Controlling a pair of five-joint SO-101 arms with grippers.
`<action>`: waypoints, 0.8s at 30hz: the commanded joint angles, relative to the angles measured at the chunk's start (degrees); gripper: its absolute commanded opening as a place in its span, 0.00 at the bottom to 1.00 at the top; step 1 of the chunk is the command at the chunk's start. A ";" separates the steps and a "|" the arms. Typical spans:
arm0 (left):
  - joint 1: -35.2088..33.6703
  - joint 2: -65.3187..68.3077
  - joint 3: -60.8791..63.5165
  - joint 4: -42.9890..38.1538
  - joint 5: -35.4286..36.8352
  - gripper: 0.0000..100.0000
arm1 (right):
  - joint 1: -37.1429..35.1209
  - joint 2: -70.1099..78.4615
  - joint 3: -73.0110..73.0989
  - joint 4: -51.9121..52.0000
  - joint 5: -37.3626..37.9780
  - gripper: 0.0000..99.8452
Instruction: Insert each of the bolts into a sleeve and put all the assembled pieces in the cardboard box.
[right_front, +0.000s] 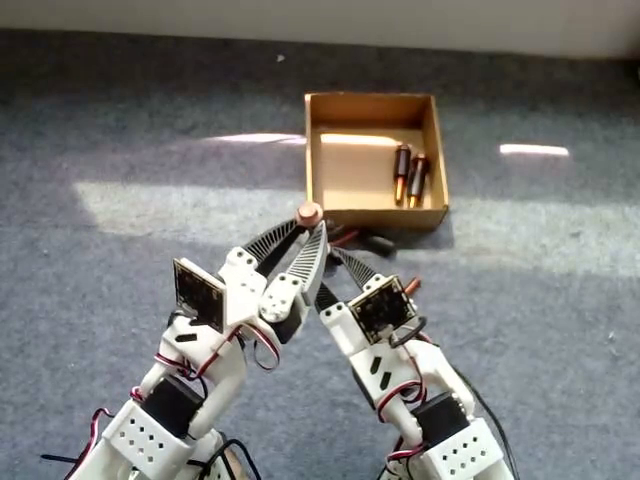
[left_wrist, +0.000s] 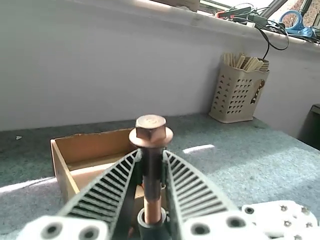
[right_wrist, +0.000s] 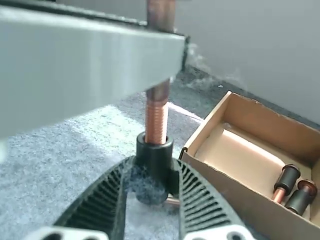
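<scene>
The left gripper (left_wrist: 151, 159) has its jaws closed on the bolt (left_wrist: 151, 132). It holds the bolt upright by the shank under the head, just outside the near wall of the box (right_front: 355, 175). Directly below, the jaws of the right gripper (right_wrist: 154, 169) clamp the black sleeve (right_wrist: 155, 156). The bolt's threaded end sits in the sleeve's mouth, with most of the shank bare above it. Two assembled pieces (right_front: 402, 172) lie side by side inside the box, toward its right wall in the high view. The box rests on the grey table (right_front: 130, 140). Beyond the box a slotted basket (left_wrist: 239, 97) of sticks stands by the wall.
</scene>
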 joint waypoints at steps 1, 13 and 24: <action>1.10 -0.75 -0.92 2.55 -0.09 0.01 | 1.80 -0.75 6.29 -0.40 0.70 0.01; -4.35 -0.75 -2.59 10.46 -0.09 0.18 | 1.89 -0.75 6.29 -0.40 0.70 0.01; -5.93 -0.75 -5.41 17.23 -0.18 0.18 | 1.98 -0.75 6.29 -0.31 0.70 0.01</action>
